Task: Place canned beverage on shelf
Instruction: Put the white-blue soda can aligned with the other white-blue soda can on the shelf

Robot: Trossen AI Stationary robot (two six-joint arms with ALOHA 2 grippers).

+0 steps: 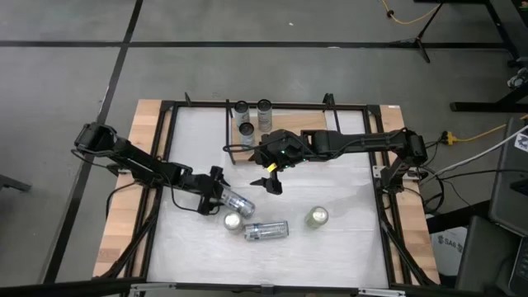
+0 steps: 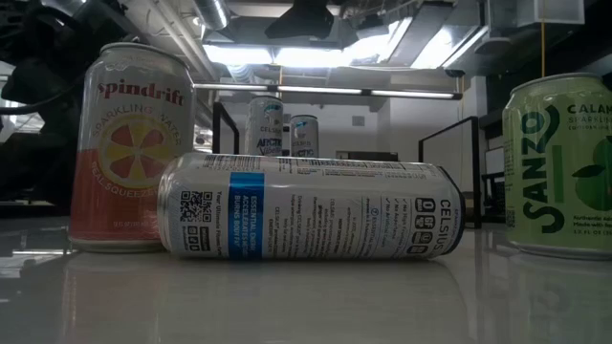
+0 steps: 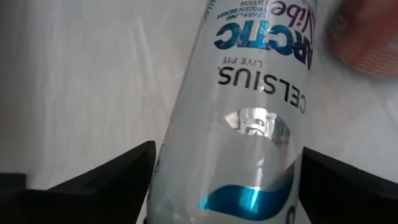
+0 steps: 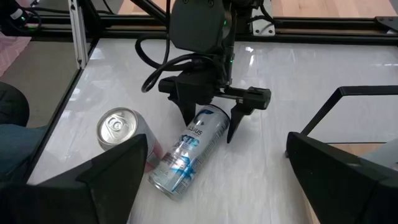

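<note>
Left gripper [image 1: 221, 195] straddles lying can [image 1: 238, 202].

Grey floor [image 1: 66, 74] crossed by dark lines surrounds the table; bright ceiling lights [image 2: 316, 53] overhead.

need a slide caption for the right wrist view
Left gripper straddles a lying silver-blue Celsius can beside an upright silver-topped can on the white tabletop.

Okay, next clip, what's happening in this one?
The left gripper has its open fingers on either side of a Celsius can lying on the white table, not yet clamped. The right gripper hangs open above mid-table. Three cans already stand on the shelf; a Spindrift can, another lying Celsius can and a green Sanzo can wait.
</note>
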